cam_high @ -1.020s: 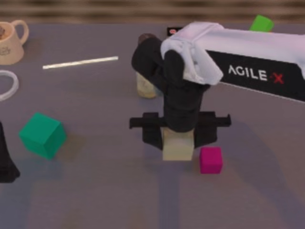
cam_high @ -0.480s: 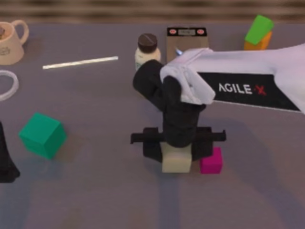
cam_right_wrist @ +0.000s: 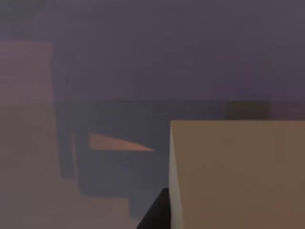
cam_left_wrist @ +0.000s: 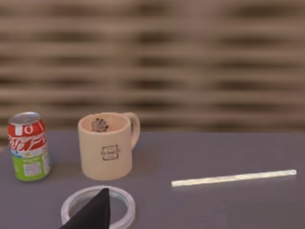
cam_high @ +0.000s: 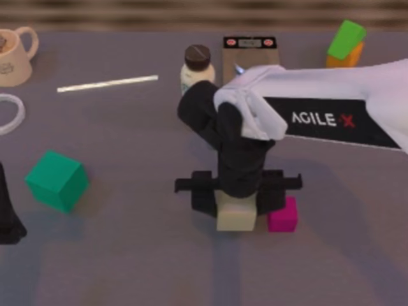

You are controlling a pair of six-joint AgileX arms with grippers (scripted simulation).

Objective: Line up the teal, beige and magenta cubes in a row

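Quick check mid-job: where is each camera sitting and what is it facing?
Top view: above the table, looking down; right arm over the beige cube, left hand at the table's left edge.
Left wrist view: low, facing the mug; a dark finger shows.
Right wrist view: close on the beige cube.
Top and left wrist share mug and white rod.

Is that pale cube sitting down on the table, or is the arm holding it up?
Cannot tell. From above, the right gripper covers part of the beige cube, beside the magenta cube; no gap underneath shows.
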